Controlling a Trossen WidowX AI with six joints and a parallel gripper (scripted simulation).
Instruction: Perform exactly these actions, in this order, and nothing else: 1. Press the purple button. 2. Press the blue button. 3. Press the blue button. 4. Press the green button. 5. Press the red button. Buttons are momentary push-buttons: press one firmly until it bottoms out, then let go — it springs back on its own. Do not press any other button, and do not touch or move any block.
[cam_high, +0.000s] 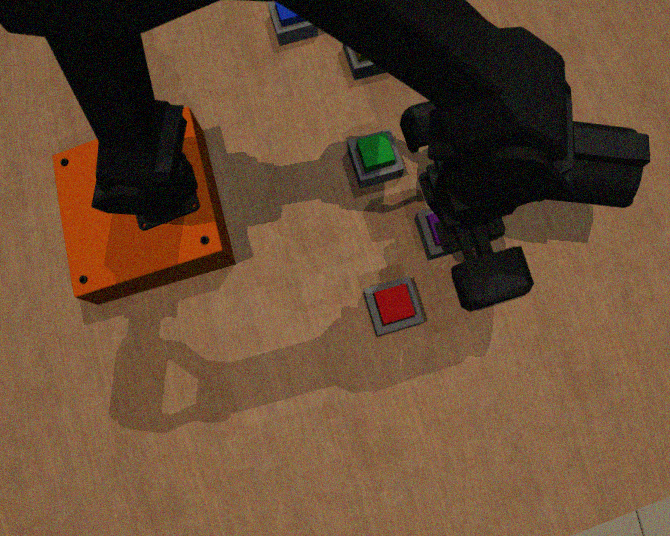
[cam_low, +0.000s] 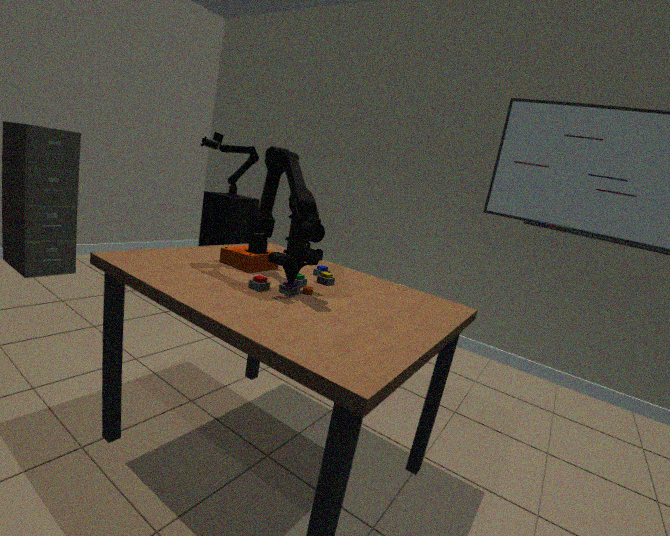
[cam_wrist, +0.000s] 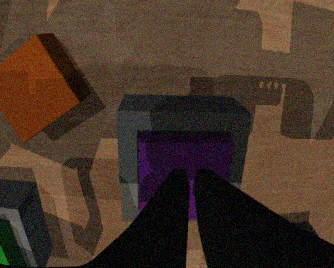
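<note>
The purple button (cam_high: 433, 229) (cam_low: 288, 290) (cam_wrist: 185, 150) has a grey housing. My gripper (cam_low: 291, 281) (cam_wrist: 190, 180) is shut with nothing held, its fingertips down on the purple cap. The cap looks sunk into its housing in the wrist view. In the top view the arm hides the fingertips and part of this button. The green button (cam_high: 376, 150) (cam_low: 300, 277) (cam_wrist: 5, 245) and the red button (cam_high: 394, 303) (cam_low: 259, 278) stand near it. The blue button (cam_high: 289, 13) (cam_low: 321, 268) is farther off, partly cut off by the top edge of the top view.
A yellow button (cam_high: 363, 67) (cam_low: 325, 275) stands between the blue and green ones, its cap mostly hidden by the arm in the top view. A small orange block (cam_low: 307, 290) (cam_wrist: 37, 90) lies close beside the purple button. The arm stands on an orange base (cam_high: 78, 223) (cam_low: 234, 259).
</note>
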